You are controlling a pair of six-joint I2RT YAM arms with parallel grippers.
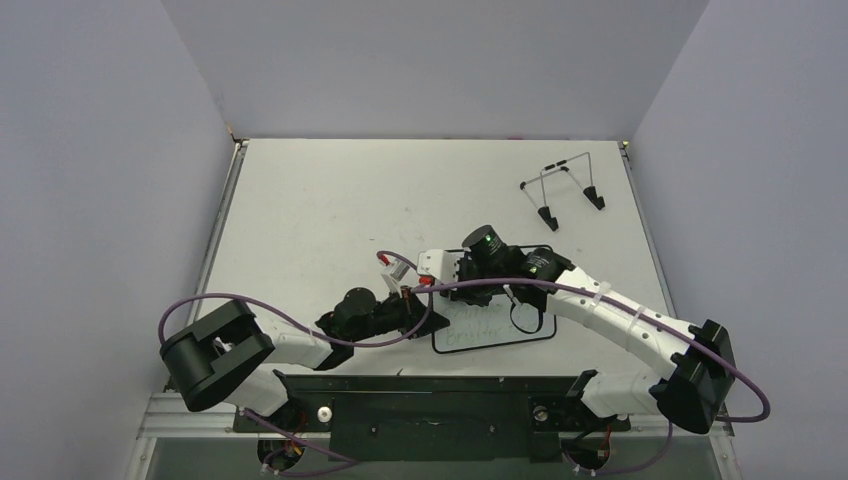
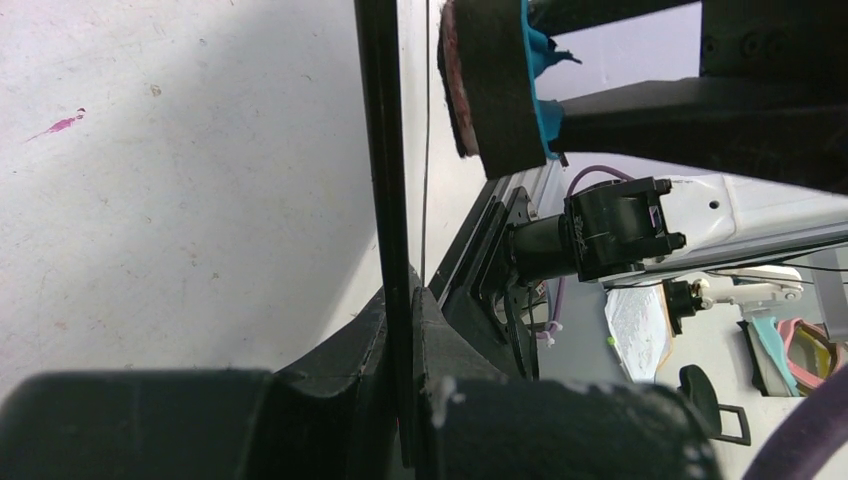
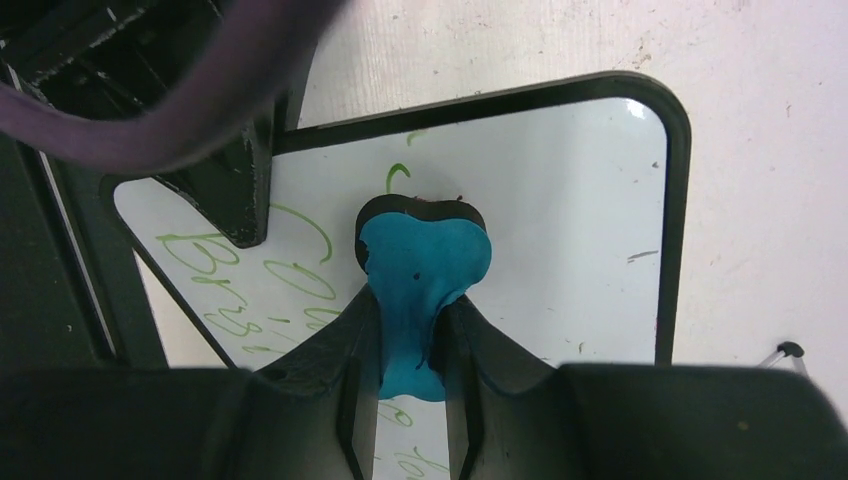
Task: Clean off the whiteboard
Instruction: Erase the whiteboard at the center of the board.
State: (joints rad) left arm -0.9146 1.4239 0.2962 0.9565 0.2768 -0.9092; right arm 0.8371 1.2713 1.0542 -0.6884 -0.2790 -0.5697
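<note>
We see pale grey-violet walls (image 1: 420, 60) closing in three sides of a white, scuffed table (image 1: 320, 210). The right arm (image 1: 620, 318) reaches in from the near edge and lies across the far part of the whiteboard (image 1: 490, 337) in the overhead view. The whiteboard sits at the near middle of the table, with green handwriting on its face. The left jaws are clamped on its black rim at the left edge. A wire stand (image 1: 561, 187) rests well apart, toward the far right corner. The left gripper hides part of the board's rim from the right wrist camera. The right jaws pinch a blue eraser (image 3: 425, 265) over the writing; we cannot tell whether its dark pad touches the board. A pink fleck (image 2: 62, 123) marks the table.
</note>
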